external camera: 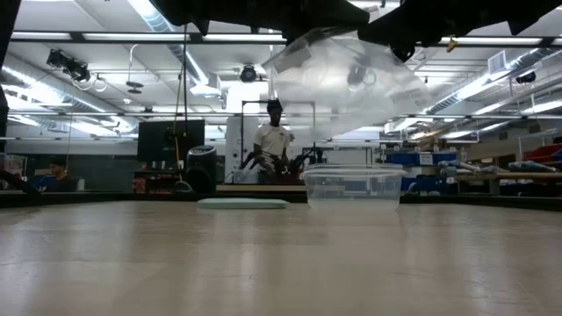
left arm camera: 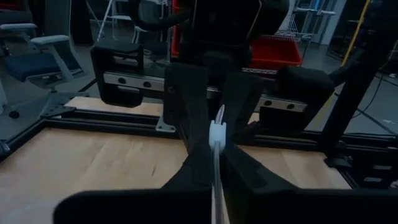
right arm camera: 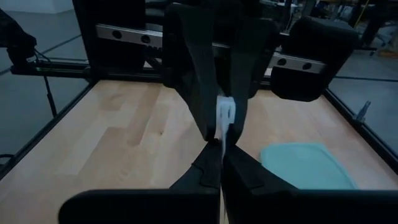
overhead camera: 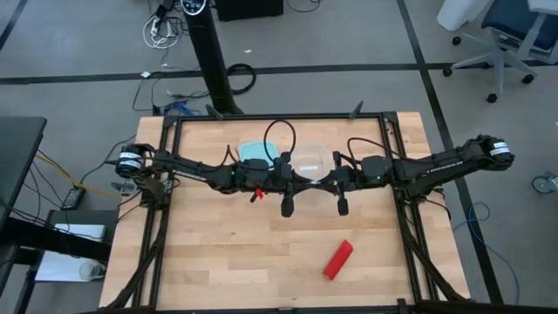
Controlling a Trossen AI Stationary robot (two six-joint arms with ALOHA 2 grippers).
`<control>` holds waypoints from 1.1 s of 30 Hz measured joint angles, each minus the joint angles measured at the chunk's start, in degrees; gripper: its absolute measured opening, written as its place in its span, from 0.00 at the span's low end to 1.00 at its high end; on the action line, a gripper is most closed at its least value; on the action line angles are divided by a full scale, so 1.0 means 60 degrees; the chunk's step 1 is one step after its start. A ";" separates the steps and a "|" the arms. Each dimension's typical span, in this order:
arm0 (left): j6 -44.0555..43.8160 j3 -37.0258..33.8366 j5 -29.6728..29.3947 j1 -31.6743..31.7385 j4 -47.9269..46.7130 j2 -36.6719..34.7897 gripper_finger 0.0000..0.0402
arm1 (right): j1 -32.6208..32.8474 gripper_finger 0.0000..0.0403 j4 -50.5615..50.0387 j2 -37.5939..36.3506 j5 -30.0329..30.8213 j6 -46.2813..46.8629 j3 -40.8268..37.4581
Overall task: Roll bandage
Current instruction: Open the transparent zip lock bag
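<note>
Both grippers (overhead camera: 301,174) far from bandage (overhead camera: 337,259).

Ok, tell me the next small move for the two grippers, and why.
Probably keep the clear crinkled plastic bag up in mid-air and open the right gripper to regrip. It and the left gripper both pinch that bag in mid-air, while the small red bandage roll lies untouched at the table's front right.
</note>
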 joint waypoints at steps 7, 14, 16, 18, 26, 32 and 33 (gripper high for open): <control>0.0059 0.0000 -0.0069 0.0000 0.0095 -0.0003 0.23 | -0.0018 0.00 -0.0091 0.0011 0.0004 -0.0017 0.0004; 0.0333 0.0000 -0.0149 0.0000 0.0084 -0.0001 0.26 | -0.0018 0.00 -0.0073 0.0011 0.0007 -0.0024 0.0003; 0.0472 0.0000 -0.0187 0.0000 0.0099 0.0000 0.24 | -0.0039 0.00 -0.0073 0.0011 0.0010 -0.0024 0.0004; 0.0499 0.0000 -0.0256 0.0000 0.0109 0.0000 0.22 | -0.0040 0.00 -0.0068 0.0011 0.0011 -0.0024 0.0002; 0.0534 0.0000 -0.0397 0.0000 0.0058 0.0000 0.04 | -0.0044 0.00 -0.0064 0.0011 0.0011 -0.0021 0.0004; 0.0508 0.0004 -0.0497 0.0000 -0.0001 0.0000 0.02 | -0.0044 0.00 -0.0062 0.0011 0.0017 -0.0020 0.0004; 0.0505 0.0004 -0.0503 0.0000 -0.0009 -0.0003 0.02 | -0.0044 0.00 -0.0062 0.0011 0.0025 -0.0013 0.0004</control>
